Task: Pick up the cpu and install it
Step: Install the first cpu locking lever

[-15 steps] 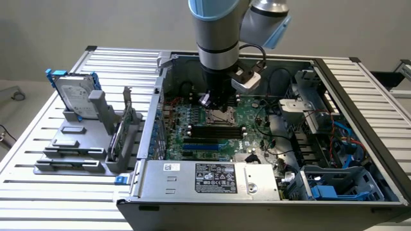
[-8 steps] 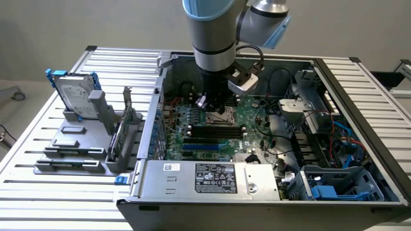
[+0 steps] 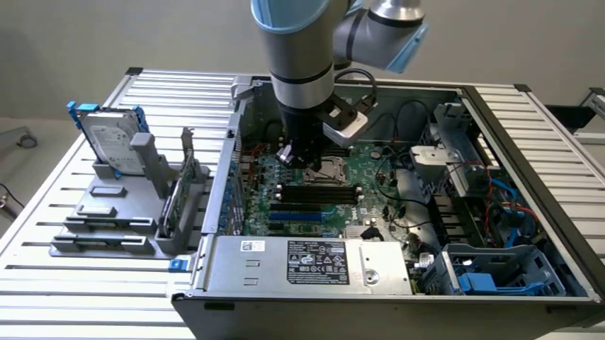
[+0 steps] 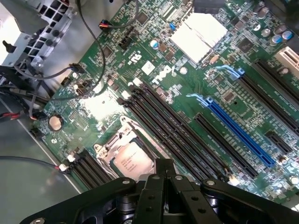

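The jaws stand pressed together with nothing between them, the gripper (image 4: 163, 184) hanging low over the motherboard (image 4: 187, 88) inside the open computer case (image 3: 492, 106), just beside the socket (image 4: 128, 156). The cpu (image 4: 132, 162) lies flat in that dark metal-framed socket, its dull silver top plate facing up, so it looks already seated. It reads as a light, stiff, thin chip with a smooth and likely slippery lid and a delicate underside, best taken by two opposite edges of its pale rim, never by the flat faces.
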`<state>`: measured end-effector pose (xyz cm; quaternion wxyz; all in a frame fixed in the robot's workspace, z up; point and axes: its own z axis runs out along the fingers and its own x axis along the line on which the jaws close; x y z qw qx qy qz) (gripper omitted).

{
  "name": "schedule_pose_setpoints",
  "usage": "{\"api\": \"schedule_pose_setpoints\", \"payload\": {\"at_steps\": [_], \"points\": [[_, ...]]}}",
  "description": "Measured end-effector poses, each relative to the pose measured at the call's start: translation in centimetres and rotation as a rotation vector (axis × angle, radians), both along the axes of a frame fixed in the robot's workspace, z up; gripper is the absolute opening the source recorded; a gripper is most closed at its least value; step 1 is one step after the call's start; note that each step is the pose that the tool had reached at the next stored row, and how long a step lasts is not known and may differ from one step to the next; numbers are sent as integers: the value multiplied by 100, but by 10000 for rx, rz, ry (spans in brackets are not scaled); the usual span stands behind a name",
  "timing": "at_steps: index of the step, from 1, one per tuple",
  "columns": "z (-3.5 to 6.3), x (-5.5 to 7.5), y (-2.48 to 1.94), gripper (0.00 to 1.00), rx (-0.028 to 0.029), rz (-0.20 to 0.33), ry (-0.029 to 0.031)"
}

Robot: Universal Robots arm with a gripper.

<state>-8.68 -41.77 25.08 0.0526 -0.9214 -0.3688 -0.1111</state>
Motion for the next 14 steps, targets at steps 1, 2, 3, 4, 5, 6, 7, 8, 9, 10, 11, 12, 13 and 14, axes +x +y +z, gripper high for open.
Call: {"api": "schedule_pose_setpoints", "payload": {"at_steps": [1, 2, 3, 4, 5, 6, 7, 8, 9, 10, 11, 12, 13, 14], "points": [[-1, -17, 0, 11, 1, 0, 1], [-4, -33, 0, 11, 0, 0, 2], [-10, -45, 0, 11, 1, 0, 1], [-18, -55, 0, 11, 1, 0, 1], [-27, -65, 0, 11, 1, 0, 2], [-38, -74, 0, 11, 0, 0, 2], [-50, -84, 1, 11, 0, -1, 2], [-62, -93, 2, 11, 1, 0, 2], [-73, -102, 4, 11, 1, -1, 2], [-83, -111, 7, 11, 2, -1, 2], [-90, -120, 11, 11, 1, -1, 2], [-96, -127, 18, 11, 2, 0, 3], [-103, -134, 26, 11, 4, 0, 2], [-110, -140, 34, 11, 6, 0, 3]]}}
